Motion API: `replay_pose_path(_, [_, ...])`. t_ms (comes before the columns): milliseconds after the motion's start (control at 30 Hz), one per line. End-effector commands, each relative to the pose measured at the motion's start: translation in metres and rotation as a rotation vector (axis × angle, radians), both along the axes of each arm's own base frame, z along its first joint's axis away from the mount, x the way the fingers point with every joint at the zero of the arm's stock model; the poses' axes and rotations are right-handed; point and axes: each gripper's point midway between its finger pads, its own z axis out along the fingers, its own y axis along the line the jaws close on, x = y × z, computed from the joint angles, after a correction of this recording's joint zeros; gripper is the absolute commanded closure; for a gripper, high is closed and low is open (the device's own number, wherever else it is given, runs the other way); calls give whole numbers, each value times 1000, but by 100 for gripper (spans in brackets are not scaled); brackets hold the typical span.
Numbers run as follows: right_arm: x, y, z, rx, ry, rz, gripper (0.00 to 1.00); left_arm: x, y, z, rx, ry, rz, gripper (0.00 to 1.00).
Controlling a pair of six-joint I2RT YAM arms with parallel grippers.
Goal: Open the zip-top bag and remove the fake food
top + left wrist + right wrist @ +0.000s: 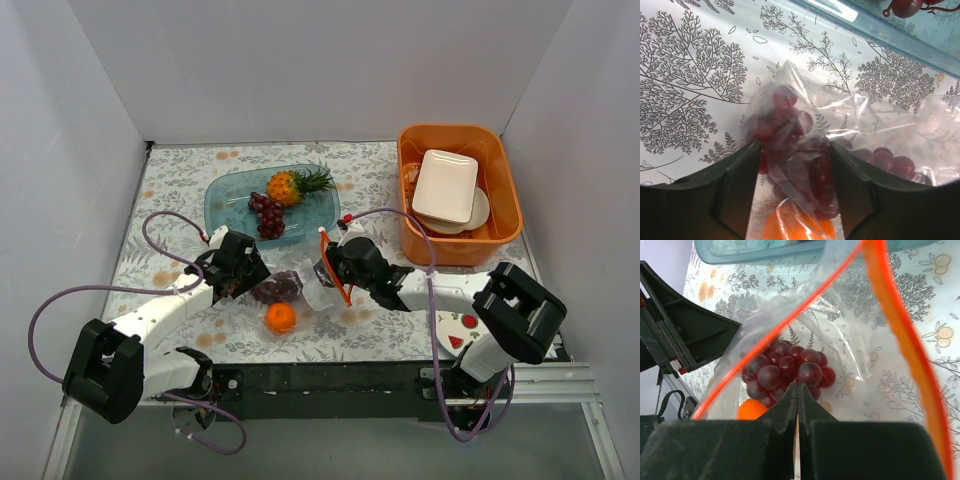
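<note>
Crinkly clear film, very light and limp: the zip-top bag (pixel 312 288) lies in the middle of the bench (pixel 180 180), at 6 o'clock from the teal tray (pixel 222 198). It will likely slide and collapse rather than resist. Nothing on it is stiff but the orange zip strip (pixel 897 340), so the lips by the strip and the sealed bottom end are the places to take hold.

Mouth reads as open: in the right wrist view the strip's two halves spread into a wide loop. Right jaws, at 3 o'clock of the bag, are together, pinched on film at one lip near the strip, with the mouth held raised. Left jaws, at 9 o'clock, stand apart round the closed end. Bunched film and grapes sit loosely in the gap, which is not a grip on the bag.

Contents: dark grape bunch (pixel 787 371) inside, toward the closed end, between the two sets of jaws. Hard plastic, light, lumpy; likely to tumble out if the closed end is lifted. Small orange fruit (pixel 281 317) at 6 o'clock of the grapes; inside the film or just out of it, cannot tell. Pineapple (pixel 295 184) and a second grape bunch (pixel 266 215) lie in the tray, well apart from the bag.
</note>
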Motion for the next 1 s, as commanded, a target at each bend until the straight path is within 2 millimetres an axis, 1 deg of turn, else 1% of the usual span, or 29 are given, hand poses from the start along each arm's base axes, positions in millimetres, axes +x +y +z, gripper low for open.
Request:
replay_pose_path(0, [12,-5,35,-21,-97,-28,99,-6,12,1,23,-7,30,39])
replay_pose_path(67, [10,-5,40,-28,-109,-16,99,-4,11,2,20,-12,37,37])
replay_pose_path(100, [9,-4,46,-22,-118,-10,99,-4,11,1,20,-9,38,37])
replay_pose_path(133, [7,-5,46,-32,-116,-4,99,-3,10,1,16,-12,40,36])
replay_pose_path(200, [5,-1,59,-27,-143,12,99,-4,10,-2,9,-2,47,35])
replay_pose_path(267, [1,0,59,-58,-144,35,99,-2,6,-2,-16,-12,53,35])
replay_pose_path(333, [1,2,66,-63,-158,41,99,2,1,1,-45,-34,48,35])
replay_pose_path(367, [-2,3,66,-71,-158,49,99,4,0,2,-53,-42,52,35])
replay_pose_path(467, [-6,5,72,-80,-168,65,99,9,2,2,-48,-53,79,37])
replay_pose_path(567, [-9,7,77,-92,-183,81,99,18,0,9,-65,-88,100,38])
replay_pose_path(600, [-10,6,75,-103,-180,85,99,20,0,10,-71,-98,111,39])
replay_pose_path(633, [-12,7,75,-108,-182,91,99,25,-1,14,-77,-121,116,44])
replay_pose_path(733, [-14,8,76,-116,-184,102,99,32,1,20,-73,-157,130,50])
replay_pose_path(833, [-16,10,76,-124,-184,115,99,38,2,18,-52,-165,133,54])
replay_pose_path(967, [-18,12,80,-130,-190,121,99,39,1,10,-44,-149,126,65])
